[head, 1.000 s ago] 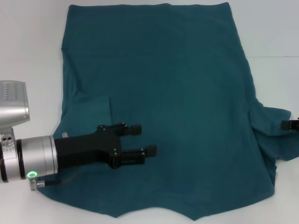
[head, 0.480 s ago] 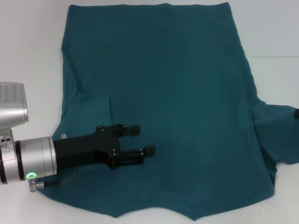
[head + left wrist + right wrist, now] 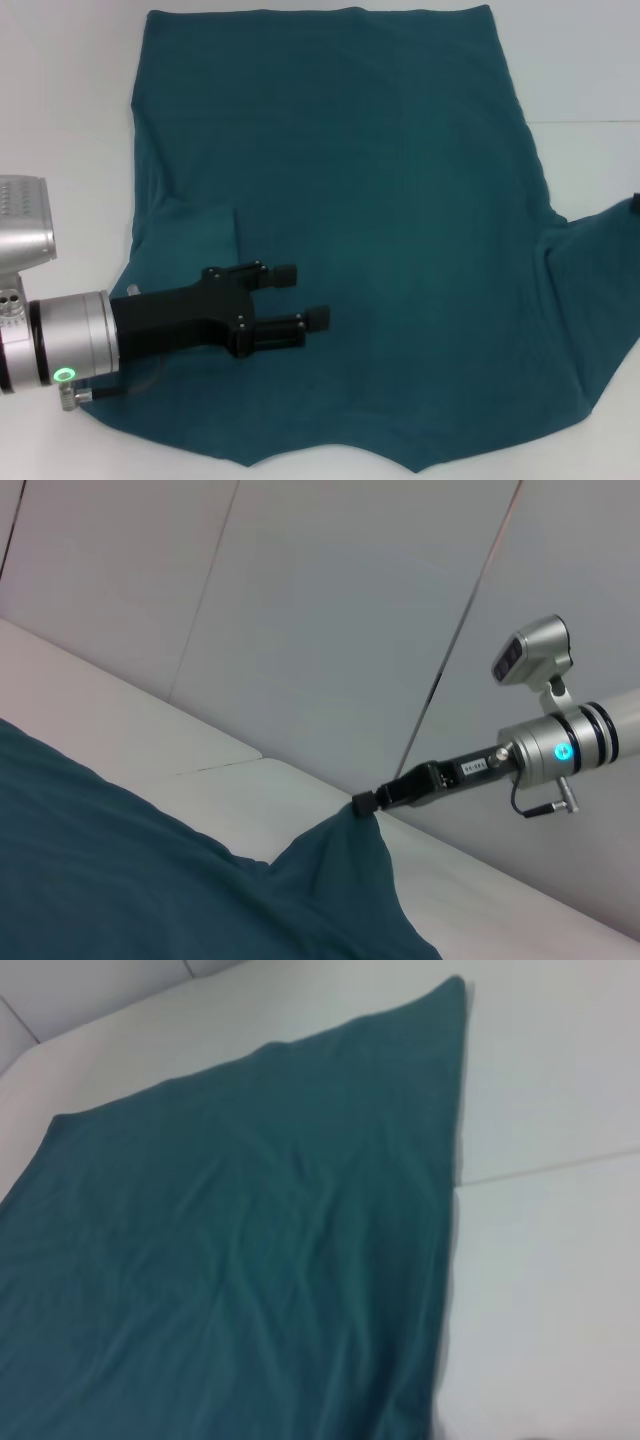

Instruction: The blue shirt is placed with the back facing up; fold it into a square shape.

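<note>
You have the blue shirt [image 3: 350, 220] spread flat on the white table [image 3: 60, 90], plain side up, its far hem lying straight and its near edge uneven. The left sleeve is already tucked in over the body as a small flap, so this looks like the sleeve stage of the fold, with the right sleeve the 1 in hand.

Your left gripper [image 3: 300, 295] hovers low over the near-left part of the shirt with its jaws parted and nothing between them.

Your right gripper [image 3: 366, 802] sits at the right edge of the head view, barely showing there. The left wrist view shows it pinching the tip of the right sleeve and lifting it into a peak off the table, jaws closed on the cloth.

The next move, as I judge it, is to carry that sleeve inward across the body and lay it flat to match the left flap, keeping the side edge straight.
</note>
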